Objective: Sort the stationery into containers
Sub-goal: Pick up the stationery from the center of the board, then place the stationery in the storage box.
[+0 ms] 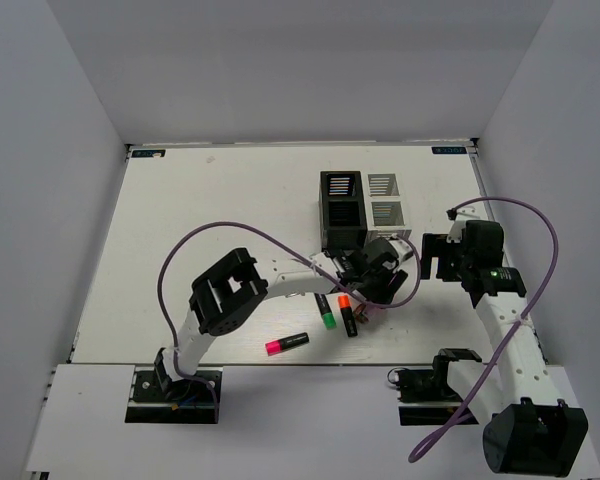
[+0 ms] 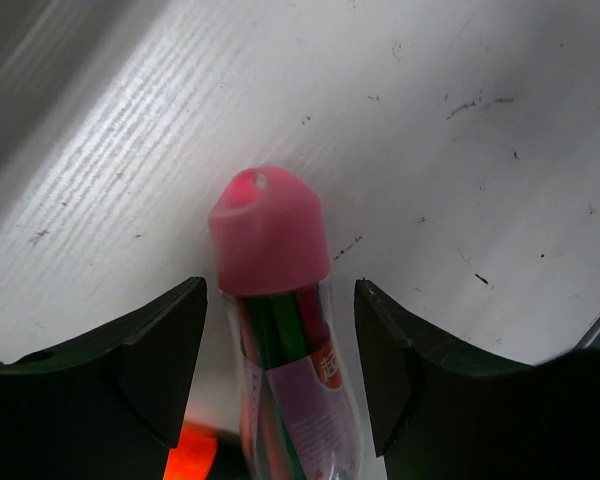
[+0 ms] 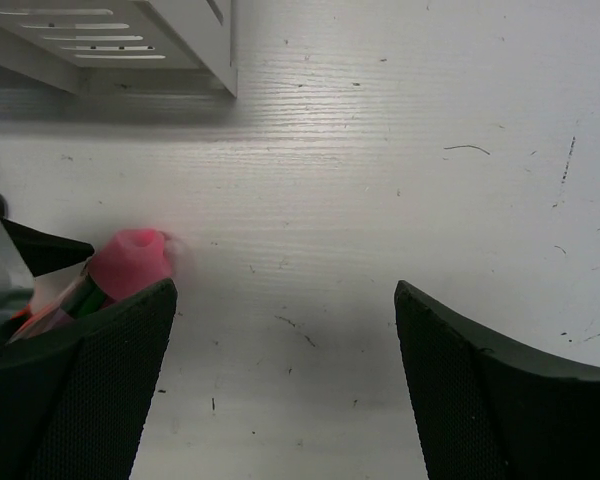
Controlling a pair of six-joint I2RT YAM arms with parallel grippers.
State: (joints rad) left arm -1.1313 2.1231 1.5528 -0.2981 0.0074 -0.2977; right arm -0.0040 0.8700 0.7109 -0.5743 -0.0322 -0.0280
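A thick clear tube with a pink cap point(image 2: 270, 235) lies on the white table and holds coloured pens. My left gripper point(image 2: 280, 290) is open, with one jaw on each side of the tube just behind its cap; in the top view it point(image 1: 378, 283) is in front of the black organizer point(image 1: 340, 208). The white slotted organizer point(image 1: 385, 205) stands right of the black one. My right gripper point(image 3: 285, 290) is open and empty over bare table, to the right of the tube's cap point(image 3: 130, 262). Pink point(image 1: 287, 344), green point(image 1: 326, 312) and orange point(image 1: 347, 316) capped highlighters lie on the table.
A corner of the white organizer point(image 3: 130, 40) shows at the top left of the right wrist view. An orange cap point(image 2: 190, 455) lies just left of the tube. A purple cable point(image 1: 200, 245) loops over the left arm. White walls enclose the table.
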